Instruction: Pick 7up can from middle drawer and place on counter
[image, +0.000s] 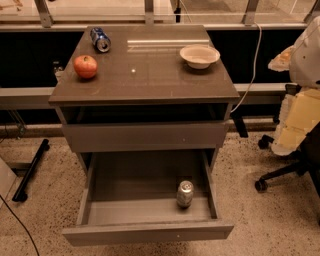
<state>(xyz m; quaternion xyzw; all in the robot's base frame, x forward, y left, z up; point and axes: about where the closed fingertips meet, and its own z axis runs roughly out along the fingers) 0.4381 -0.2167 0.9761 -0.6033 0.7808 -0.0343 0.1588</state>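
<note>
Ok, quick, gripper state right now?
Gripper: fully open.
The 7up can stands free in the middle drawer.

No legible writing on anything here

The blue can (100, 39), lying on its side at the back left of the counter (150, 80), carries pale markings on its wall, but no letter, brand or number can be made out. The 7up can (185, 194), upright in the open middle drawer (145, 232), shows only a dull greenish-silver side and a silver top; its label cannot be read. The pincer is blurred at the right edge of the camera view, so any marking on it cannot be told.
</note>
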